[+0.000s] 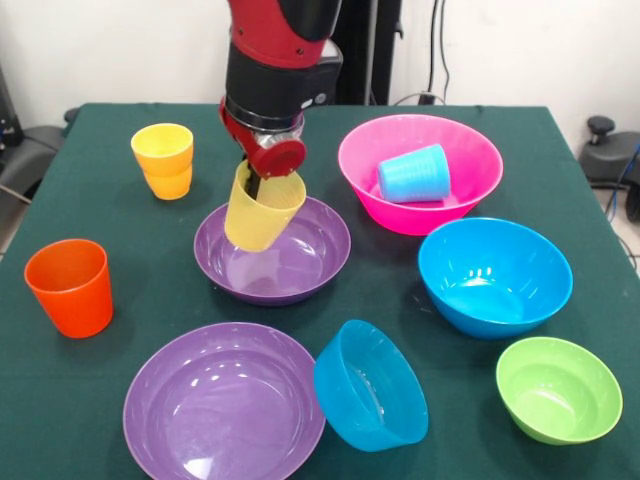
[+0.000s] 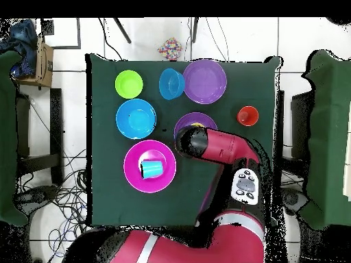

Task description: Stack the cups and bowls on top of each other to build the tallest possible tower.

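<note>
Tool (image 1: 262,180) grips the rim of a tilted pale yellow ribbed plastic cup (image 1: 262,212), apparently hanging just above a wide shallow purple plastic bowl (image 1: 290,268) mid green tabletop (image 1: 100,200).

Robotics lab, set up for a tabletop manipulation trial. Marked as such by a red and black robot arm (image 1: 275,60) mounted at a table draped in dark green cloth (image 1: 90,200), with bright plastic cups and bowls laid out as test props. Ringed by white tiled floor (image 2: 72,103) strewn with loose black cables (image 2: 48,198), more cables hanging down a plain white wall (image 1: 520,50), black stands (image 2: 34,161) at the table's side and a cardboard box (image 2: 42,60) in one corner.
</note>
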